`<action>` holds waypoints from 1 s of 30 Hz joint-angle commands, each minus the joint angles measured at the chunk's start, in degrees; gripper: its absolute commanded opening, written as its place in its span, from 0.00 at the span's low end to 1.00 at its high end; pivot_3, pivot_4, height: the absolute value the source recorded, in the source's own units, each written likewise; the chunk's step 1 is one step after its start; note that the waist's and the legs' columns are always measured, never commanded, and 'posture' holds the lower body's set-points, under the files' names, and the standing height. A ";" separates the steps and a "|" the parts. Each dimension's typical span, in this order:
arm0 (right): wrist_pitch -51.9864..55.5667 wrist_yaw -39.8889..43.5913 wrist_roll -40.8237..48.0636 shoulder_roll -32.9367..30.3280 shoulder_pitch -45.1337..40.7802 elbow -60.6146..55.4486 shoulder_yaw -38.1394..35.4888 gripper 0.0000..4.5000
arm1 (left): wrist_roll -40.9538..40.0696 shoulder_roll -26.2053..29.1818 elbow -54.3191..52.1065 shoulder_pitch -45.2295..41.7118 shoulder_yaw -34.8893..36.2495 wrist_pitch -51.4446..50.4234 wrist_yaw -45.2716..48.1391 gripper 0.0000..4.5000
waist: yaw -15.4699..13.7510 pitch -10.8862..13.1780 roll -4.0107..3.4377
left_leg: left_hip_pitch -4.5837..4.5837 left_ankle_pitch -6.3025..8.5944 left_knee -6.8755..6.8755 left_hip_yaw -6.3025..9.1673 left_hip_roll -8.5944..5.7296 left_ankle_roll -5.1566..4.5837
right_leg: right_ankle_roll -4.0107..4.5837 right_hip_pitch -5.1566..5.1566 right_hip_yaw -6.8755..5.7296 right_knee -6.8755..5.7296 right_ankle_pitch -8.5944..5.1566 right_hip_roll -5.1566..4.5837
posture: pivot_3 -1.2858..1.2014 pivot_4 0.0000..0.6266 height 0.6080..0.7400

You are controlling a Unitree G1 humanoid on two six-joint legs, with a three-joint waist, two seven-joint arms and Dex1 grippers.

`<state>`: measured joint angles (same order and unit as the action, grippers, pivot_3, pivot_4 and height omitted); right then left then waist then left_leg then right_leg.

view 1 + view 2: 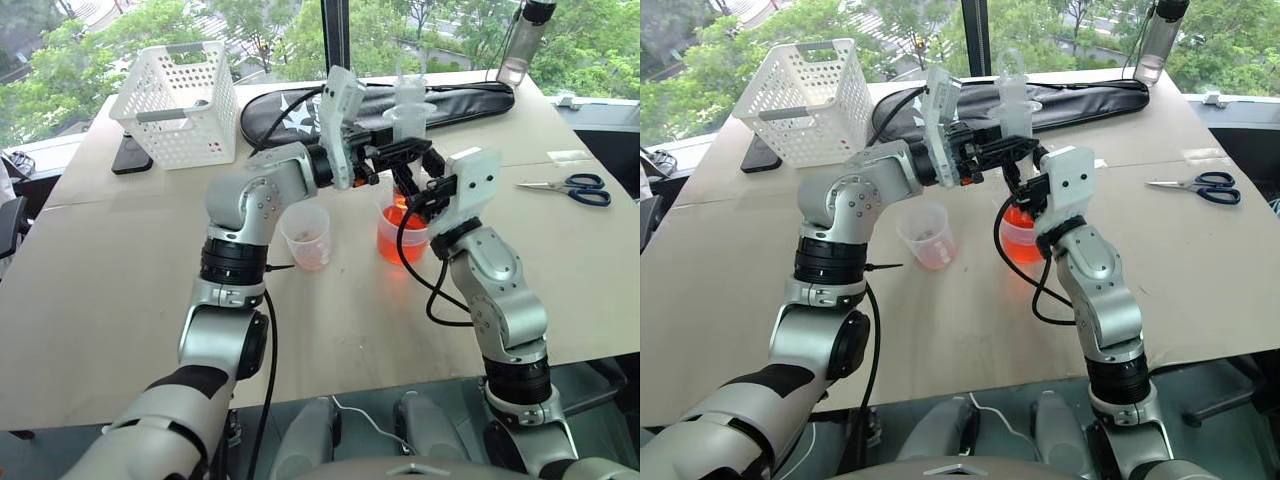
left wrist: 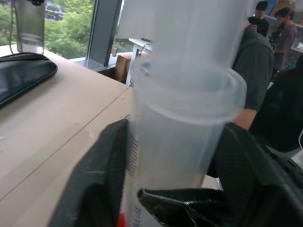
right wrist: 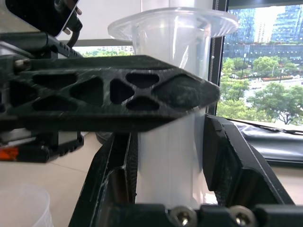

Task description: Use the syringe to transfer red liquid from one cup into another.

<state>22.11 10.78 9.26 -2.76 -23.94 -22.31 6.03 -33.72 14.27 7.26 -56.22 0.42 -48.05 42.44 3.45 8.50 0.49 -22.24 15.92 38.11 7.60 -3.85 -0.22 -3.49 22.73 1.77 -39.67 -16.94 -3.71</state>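
**Mia:** What is the robot doing right now?

**Ben:** It holds the syringe straight up over the handled cup. That cup has the red liquid in it. The tip end goes down toward the red, but the fingers hide it, so I can't tell if it is in the liquid.

**Mia:** Which hand holds it?

**Ben:** Almost both! The right gripper is closed around the lower part of the clear tube, just above the handled cup. The left gripper reaches in from the side and is closing on the tube higher up, right under the white rim.

**Mia:** So what step is this?

**Ben:** I think it is the filling step. The tube looks pale and not red, so I guess no liquid is inside yet.

**Mia:** Where is the small cup?

**Ben:** The small cup stands near the handled cup, on the robot's left side of it. It has only a little pink at the bottom.

**Mia:** What comes next?

**Ben:** I think one hand must keep the tube still while the other pulls the plunger up. Then the syringe has to move over to the small cup. It should stay upright so nothing drips.
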 commanded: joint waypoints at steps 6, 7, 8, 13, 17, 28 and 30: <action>0.48 0.86 2.26 -0.10 -0.37 -4.52 -0.77 0.54 | -0.13 0.40 -1.14 -0.83 0.31 1.54 0.88 0.39 | -0.08 0.00 0.00 | 0.00 0.00 0.00 0.00 0.00 0.00 | 0.00 0.00 0.00 0.02 0.00 -0.01 | 0.52 0.24 1.00; 0.94 1.17 2.81 -0.24 -0.29 -4.71 -0.91 0.62 | -0.11 0.47 -1.08 -0.88 0.37 1.68 0.97 0.38 | -0.09 0.00 0.00 | 0.00 0.00 0.00 0.00 0.00 0.00 | 0.00 0.00 0.00 0.02 0.00 -0.01 | 0.52 0.24 1.00; 1.58 1.66 2.98 -0.94 -0.23 -5.05 -0.96 0.76 | -0.11 0.61 -1.01 -1.05 0.50 1.97 1.22 0.35 | -0.08 0.00 0.00 | -0.01 0.00 0.00 0.00 0.00 0.00 | 0.00 0.00 0.00 0.02 0.00 -0.01 | 0.52 0.24 1.00; 5.49 2.68 4.72 -5.24 1.07 -7.93 -4.12 0.99 | 0.20 1.82 -0.30 -1.97 0.93 3.49 2.69 0.34 | -0.22 0.00 0.01 | -0.01 0.00 -0.01 0.00 0.00 0.00 | 0.00 -0.01 0.00 0.05 0.00 -0.01 | 0.52 0.24 1.00; 8.56 6.05 7.77 -10.63 3.27 -11.18 -7.05 0.99 | 1.56 3.20 -0.10 -1.48 -0.13 5.30 4.19 0.34 | -0.78 0.01 0.01 | -0.02 0.01 -0.01 0.01 -0.01 -0.01 | 0.00 -0.01 -0.02 0.07 0.00 0.00 | 0.52 0.24 1.00; 13.45 9.14 15.33 -18.23 4.41 -14.19 -13.46 0.99 | -3.36 2.00 3.56 -4.35 8.10 1.87 -1.05 0.34 | -1.08 0.04 0.06 | -0.08 0.01 -0.01 0.02 0.00 -0.02 | 0.00 -0.01 -0.06 0.15 0.00 -0.01 | 0.52 0.24 1.00; 13.43 9.16 15.67 -18.84 3.62 -13.60 -13.97 0.99 | -5.04 3.16 5.09 -5.65 10.96 -0.43 -2.39 0.34 | -1.05 0.05 0.08 | -0.08 0.01 -0.01 0.02 0.00 -0.02 | 0.00 -0.01 -0.05 0.15 0.00 -0.01 | 0.52 0.24 1.00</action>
<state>35.99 19.69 23.77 -20.94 -18.70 -34.85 -6.23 -35.90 16.13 12.37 -59.45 7.58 -46.77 41.27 2.39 8.55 0.57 -22.33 15.93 38.10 7.62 -3.85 -0.24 -3.49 22.72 1.72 -39.52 -16.94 -3.72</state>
